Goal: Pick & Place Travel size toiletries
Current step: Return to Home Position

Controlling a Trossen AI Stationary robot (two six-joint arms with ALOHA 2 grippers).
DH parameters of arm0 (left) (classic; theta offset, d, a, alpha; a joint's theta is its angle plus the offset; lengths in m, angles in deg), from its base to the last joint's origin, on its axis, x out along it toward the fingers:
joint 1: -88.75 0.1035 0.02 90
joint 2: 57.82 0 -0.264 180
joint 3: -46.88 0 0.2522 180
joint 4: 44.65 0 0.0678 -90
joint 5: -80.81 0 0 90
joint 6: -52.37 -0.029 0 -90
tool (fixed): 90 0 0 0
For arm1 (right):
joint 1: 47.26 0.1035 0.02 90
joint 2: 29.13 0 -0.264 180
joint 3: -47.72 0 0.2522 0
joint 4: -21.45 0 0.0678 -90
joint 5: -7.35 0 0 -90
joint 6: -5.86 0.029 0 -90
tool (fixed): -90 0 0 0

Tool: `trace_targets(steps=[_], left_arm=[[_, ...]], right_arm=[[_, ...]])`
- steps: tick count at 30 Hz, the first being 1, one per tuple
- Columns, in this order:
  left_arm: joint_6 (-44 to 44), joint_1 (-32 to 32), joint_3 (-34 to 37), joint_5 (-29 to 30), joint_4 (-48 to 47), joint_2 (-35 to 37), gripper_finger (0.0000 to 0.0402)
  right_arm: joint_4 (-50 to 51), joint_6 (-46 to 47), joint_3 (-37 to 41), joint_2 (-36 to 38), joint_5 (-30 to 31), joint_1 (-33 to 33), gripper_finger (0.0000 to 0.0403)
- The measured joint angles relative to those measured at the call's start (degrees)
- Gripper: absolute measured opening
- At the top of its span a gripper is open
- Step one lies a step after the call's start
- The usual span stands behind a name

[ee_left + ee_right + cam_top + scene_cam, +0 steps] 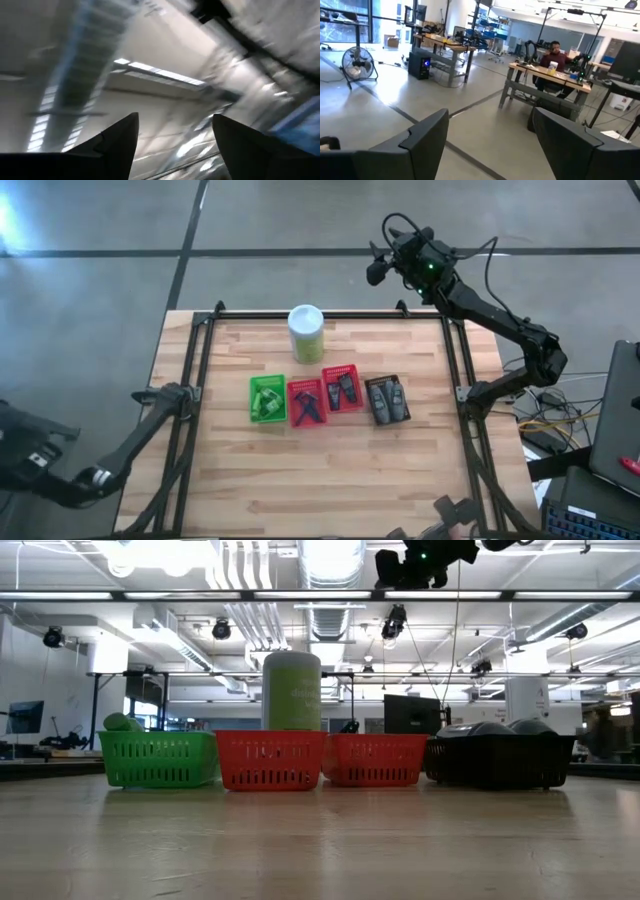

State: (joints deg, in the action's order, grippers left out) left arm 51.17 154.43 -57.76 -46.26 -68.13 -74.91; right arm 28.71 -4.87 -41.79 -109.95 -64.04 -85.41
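Looking down from the high view, finds the right arm (470,300) lifted beyond the far edge of the desk (330,480) and the left arm (60,470) moving off its left side. Puts every toiletry well below the right jaws and far from the left ones, sorted along one row. Shows bright green tubes (266,398) in the green basket (251,402), thin black razors (306,406) crossed in a red basket (290,385), dark bottles (343,389) in the second red basket (325,372), and grey oval bottles (388,402) in the dark basket (368,383). Makes out nothing loose on the wood.

Turning to the low view, catches only a green tube above the green rim and rounded grey tops above the dark one, with the canister (291,690) behind.

Going by the left wrist view, reads wide-spread fingers (115,145) holding nothing, ceiling beyond.

Going by the right wrist view, reads the same: parted fingers (420,145), empty, over open floor.

Judging the risk: slight. Could clip the canister or shove a basket if the right arm dropped low before clearing the row.
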Motion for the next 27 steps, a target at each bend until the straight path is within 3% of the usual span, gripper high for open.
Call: trace_targets(steps=[3,6,12,18,23,27], left_arm=[[-8.35,-0.01,-2.24,15.77,-13.55,4.86,0.0259],[-11.41,-0.05,-1.22,25.42,-20.16,8.53,0.0259],[-10.68,0.78,5.42,28.36,-27.26,11.65,0.0259],[-12.24,5.31,2.7,43.74,-30.75,15.3,0.0259],[-10.59,10.77,-2.46,42.74,-40.18,15.79,0.0259],[-10.51,16.9,-2.69,42.42,-41.08,14.8,0.0259]], right_arm=[[0.05,0.09,0.0,0.0,0.0,0.0,0.0292],[-0.43,0.19,0.0,0.0,0.0,0.0,0.0299],[-2.11,0.28,0.0,0.0,0.0,-0.01,0.0309],[-1.84,1.76,-0.43,0.02,0.0,0.0,0.0318],[-1.92,1.75,-1.27,0.04,0.0,0.0,0.0325],[-2.0,1.38,-1.88,0.07,0.0,0.0,0.0331]])
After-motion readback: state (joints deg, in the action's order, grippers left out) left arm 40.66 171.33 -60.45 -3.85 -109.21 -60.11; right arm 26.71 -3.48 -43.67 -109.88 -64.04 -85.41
